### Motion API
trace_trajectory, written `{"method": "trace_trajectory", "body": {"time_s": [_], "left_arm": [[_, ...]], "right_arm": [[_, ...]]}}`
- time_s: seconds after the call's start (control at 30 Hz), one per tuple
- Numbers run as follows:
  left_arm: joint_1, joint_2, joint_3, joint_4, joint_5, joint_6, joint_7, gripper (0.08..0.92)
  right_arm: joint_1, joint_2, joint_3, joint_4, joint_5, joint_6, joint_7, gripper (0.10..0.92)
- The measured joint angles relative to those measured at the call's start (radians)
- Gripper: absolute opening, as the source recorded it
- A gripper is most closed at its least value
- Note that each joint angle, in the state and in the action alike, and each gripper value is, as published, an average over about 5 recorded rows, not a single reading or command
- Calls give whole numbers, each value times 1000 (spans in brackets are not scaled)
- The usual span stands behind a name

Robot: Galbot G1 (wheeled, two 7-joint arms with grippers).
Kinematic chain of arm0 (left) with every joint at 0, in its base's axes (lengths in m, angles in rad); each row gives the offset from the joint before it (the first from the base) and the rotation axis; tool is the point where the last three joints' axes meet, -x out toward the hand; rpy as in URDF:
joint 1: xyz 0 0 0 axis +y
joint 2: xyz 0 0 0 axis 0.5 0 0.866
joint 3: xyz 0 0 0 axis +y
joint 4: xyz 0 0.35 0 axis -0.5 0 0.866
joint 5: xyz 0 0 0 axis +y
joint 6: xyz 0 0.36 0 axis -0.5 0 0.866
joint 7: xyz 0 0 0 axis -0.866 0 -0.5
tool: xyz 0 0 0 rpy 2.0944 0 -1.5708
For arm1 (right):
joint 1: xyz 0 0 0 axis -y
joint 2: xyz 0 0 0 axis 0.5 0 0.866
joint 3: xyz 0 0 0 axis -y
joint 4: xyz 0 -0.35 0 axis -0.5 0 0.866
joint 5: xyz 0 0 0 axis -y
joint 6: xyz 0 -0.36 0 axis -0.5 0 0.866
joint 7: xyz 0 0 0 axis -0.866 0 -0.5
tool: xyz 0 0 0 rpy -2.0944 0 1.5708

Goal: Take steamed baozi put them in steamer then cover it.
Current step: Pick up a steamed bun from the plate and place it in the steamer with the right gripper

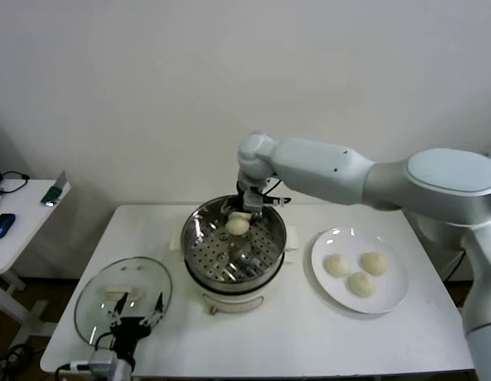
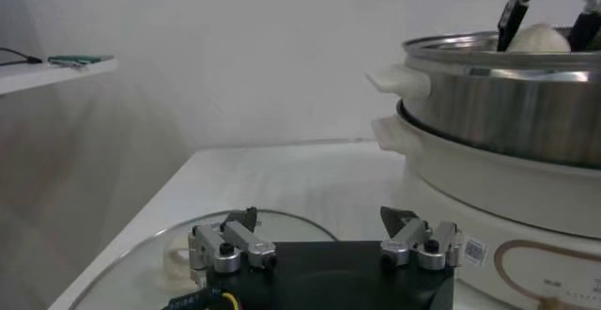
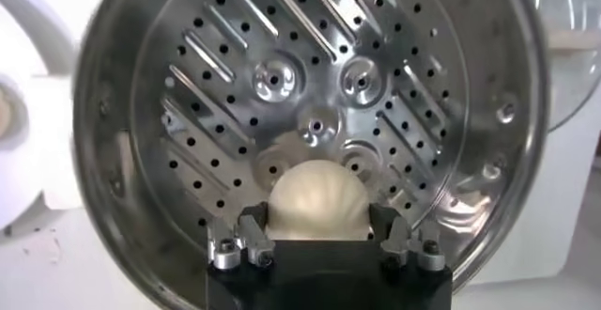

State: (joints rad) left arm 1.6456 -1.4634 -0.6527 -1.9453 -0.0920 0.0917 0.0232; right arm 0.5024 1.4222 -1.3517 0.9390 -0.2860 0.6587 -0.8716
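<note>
Nearest you, at the front edge of the table, your left gripper [image 1: 137, 321] hangs with its fingers spread wide over the cover [image 1: 123, 294], holding nothing; the glass lid lies flat on the table [image 1: 309, 333] just left of the steamer [image 1: 233, 242], its cream handle just beyond the fingertips. Your right gripper [image 1: 239, 216] is the one at work — it reaches in over the back rim of the basket and pinches one baozi [image 3: 316, 204] between its two fingers; in the right wrist view the bun sits squarely in the grip, with the perforated floor straight beyond it and clear steel all round. So the relation that matters runs straight along the gripper's reach — bun above floor, not touching it as far as I can tell; you would lower, then let go. Three more buns [image 1: 357, 274] wait on the white plate [image 1: 392, 298] to the right of the steamer, on your right arm's side; the cover is your left arm's job.
</note>
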Motion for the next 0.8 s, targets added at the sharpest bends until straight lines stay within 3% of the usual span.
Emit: {"method": "trace_trajectory", "body": {"time_s": [0.43, 0.63, 0.8], "left_arm": [[-3, 0, 5, 8, 5, -6, 0, 823], [0, -1, 11, 3, 12, -5, 0, 823], [6, -2, 14, -5, 18, -5, 1, 823]], "right_arm": [[-53, 44, 31, -103, -37, 37, 27, 707], [-46, 42, 26, -111, -22, 49, 31, 806], [-5, 24, 3, -93, 47, 47, 13, 822]]}}
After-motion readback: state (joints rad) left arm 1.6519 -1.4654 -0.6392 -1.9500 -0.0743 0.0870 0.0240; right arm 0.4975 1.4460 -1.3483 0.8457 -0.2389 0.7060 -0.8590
